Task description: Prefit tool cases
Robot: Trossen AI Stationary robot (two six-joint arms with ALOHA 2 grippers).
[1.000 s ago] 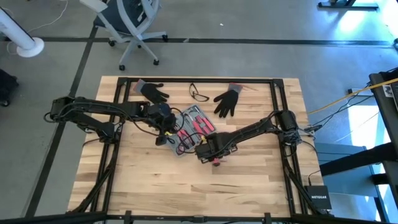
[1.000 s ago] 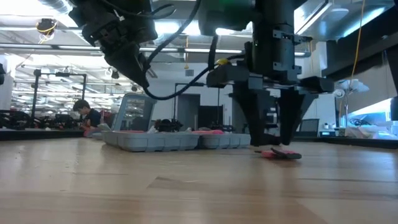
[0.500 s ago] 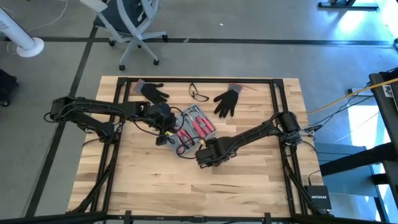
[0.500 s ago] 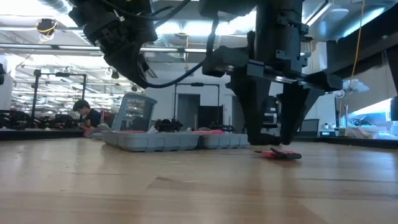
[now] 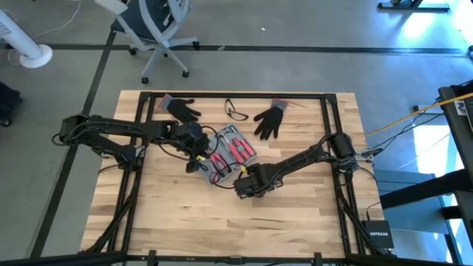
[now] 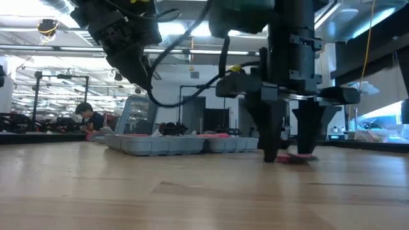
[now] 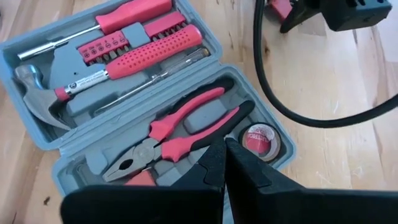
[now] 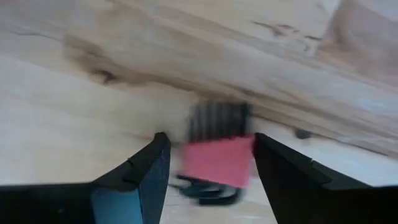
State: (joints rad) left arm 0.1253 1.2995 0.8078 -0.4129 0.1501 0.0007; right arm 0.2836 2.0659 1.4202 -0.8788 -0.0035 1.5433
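A: Where does the tool case (image 5: 225, 153) sit?

B: It lies open near the middle of the bench (image 5: 295, 214), towards the far side, both halves flat with their recesses up.

A: What is in it?

B: In the left wrist view, one half of the case (image 7: 143, 93) holds a hammer (image 7: 37, 93), a pink-handled screwdriver (image 7: 152, 46), a second screwdriver (image 7: 124, 15) along its inner edge, and a row of small bits (image 7: 106, 50). The other half holds pliers (image 7: 171, 134) with pink and black grips and a small roll of electrical tape in the corner recess.

A: And the left gripper (image 5: 194, 159)?

B: It hangs over the case's edge on the left arm's side. Its fingers (image 7: 214, 165) are pressed together and pinch nothing; in the wrist view they point at the half with the pliers.

A: The right gripper (image 5: 250, 185)?

B: It is down on the bare bench just beside the case's near corner. Its fingers (image 8: 152, 171) are spread, one on each side of a small pink and black tool (image 8: 217, 158) lying on the wood. In the low view the tips (image 6: 271, 150) reach the bench surface, with the pink tool (image 6: 297, 156) between them. The right wrist view shows a gap on the left side only, so they do not pinch it.

A: Anything else on the bench?

B: Two black gloves (image 5: 179, 108) (image 5: 270, 118) and a pair of glasses (image 5: 236, 112) lie along the far edge, well apart from the case. A person (image 6: 86, 115) shows in the room beyond.
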